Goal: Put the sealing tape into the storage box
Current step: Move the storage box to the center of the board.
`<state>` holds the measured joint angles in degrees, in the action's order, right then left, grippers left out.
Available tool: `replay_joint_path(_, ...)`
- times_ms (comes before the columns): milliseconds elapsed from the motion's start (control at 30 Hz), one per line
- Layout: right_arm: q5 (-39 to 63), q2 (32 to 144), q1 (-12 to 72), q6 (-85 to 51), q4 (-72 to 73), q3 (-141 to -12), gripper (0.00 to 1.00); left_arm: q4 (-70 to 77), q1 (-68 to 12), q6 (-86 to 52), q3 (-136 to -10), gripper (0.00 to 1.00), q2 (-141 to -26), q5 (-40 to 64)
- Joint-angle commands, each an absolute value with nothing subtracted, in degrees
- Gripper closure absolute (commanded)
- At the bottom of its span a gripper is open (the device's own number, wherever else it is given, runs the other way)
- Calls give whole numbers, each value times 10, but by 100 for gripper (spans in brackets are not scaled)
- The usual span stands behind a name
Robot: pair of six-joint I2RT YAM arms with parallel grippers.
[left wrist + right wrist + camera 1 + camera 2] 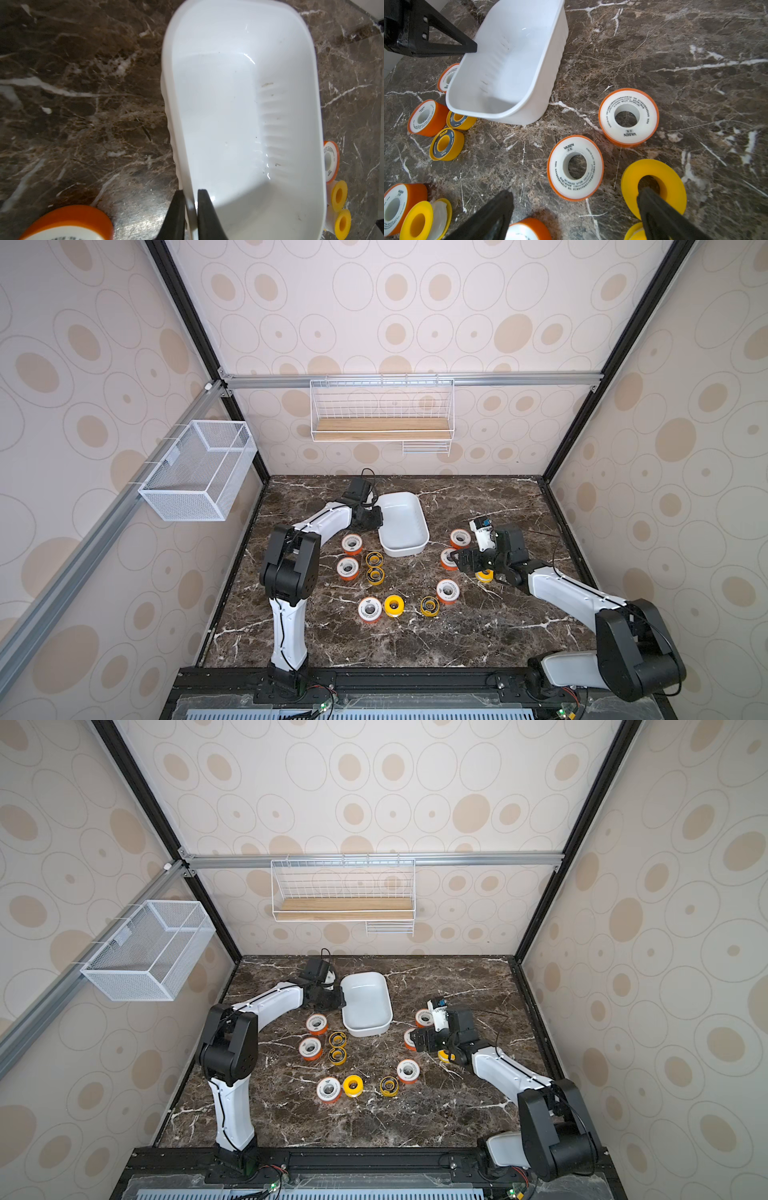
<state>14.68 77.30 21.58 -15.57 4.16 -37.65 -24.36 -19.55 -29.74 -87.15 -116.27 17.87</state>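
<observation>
The white storage box (402,524) (366,1006) lies near the back middle of the marble table, with nothing inside it (239,114). My left gripper (376,516) (190,192) is shut on its left rim, one finger inside the wall and one outside. Sealing tape spools lie loose around the box: orange ones (352,544) (348,568), dark-ringed yellow ones (374,559) and plain yellow ones (394,605). My right gripper (456,561) (576,192) hangs open over an orange spool (575,167), beside a yellow spool (654,182). The box (508,62) is apart from it.
A white mesh basket (199,470) hangs on the left wall. A wire rack with a wooden board (381,429) hangs on the back wall. More spools (447,591) (460,538) lie right of the box. Black frame rails edge the table.
</observation>
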Motion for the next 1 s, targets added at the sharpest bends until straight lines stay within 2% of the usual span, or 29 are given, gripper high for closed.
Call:
replay_joint_path(0,141,767,219,-148,30,-391,0,-284,-210,-261,-883,85,-1162,178)
replay_joint_path(633,124,781,219,-138,7,-404,0,-255,-244,-288,-755,82,-1055,168)
replay_joint_path(700,119,784,219,-134,1,-407,0,-255,-244,-289,-752,78,-1047,171)
replay_joint_path(867,111,795,219,-121,-22,-424,0,-265,-244,-285,-742,53,-1008,159)
replay_joint_path(967,108,808,219,-111,-49,-443,2,-274,-244,-275,-723,47,-961,132)
